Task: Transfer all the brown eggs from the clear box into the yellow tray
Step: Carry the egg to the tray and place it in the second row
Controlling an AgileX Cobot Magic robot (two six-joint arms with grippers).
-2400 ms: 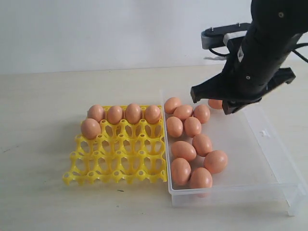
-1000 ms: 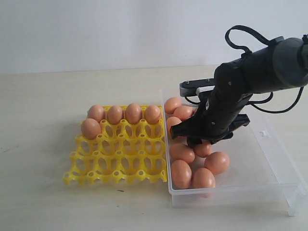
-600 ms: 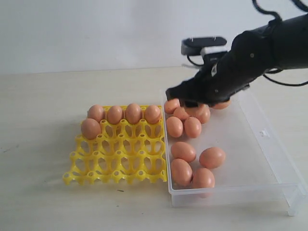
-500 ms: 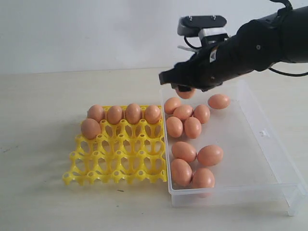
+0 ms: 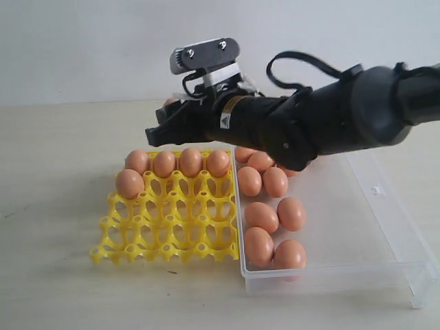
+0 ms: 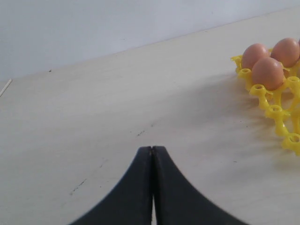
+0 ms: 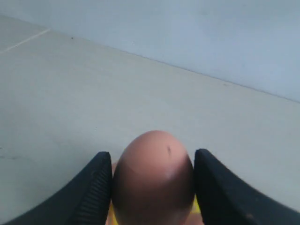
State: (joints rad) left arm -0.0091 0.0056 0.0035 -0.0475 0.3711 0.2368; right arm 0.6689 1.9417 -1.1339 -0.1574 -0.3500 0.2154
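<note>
Pale tabletop (image 5: 55, 275), yellow tray (image 5: 172, 234) beside clear box (image 5: 385, 220). Overhead, right gripper (image 7: 153, 164) clamps one brown egg (image 7: 152, 187); left gripper (image 6: 152, 154) closed, empty

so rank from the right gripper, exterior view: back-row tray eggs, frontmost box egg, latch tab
1. Brown eggs in the yellow plastic tray's back row, below the right gripper.
2. Frontmost brown egg in the clear plastic box, front right.
3. Small latch tab, far right.

Right arm (image 5: 337, 124): bulky, rounded, matte black casing. Grey wrist camera block (image 5: 205, 55): rectangular, two screws on its face. Black looped cable (image 5: 273, 65): runs along the forearm. Small white label (image 5: 225, 121): near the wrist. Right fingers (image 7: 91, 187): black, ribbed inner pads. Left fingers (image 6: 136, 187): smooth black, curved, tapering.
</note>
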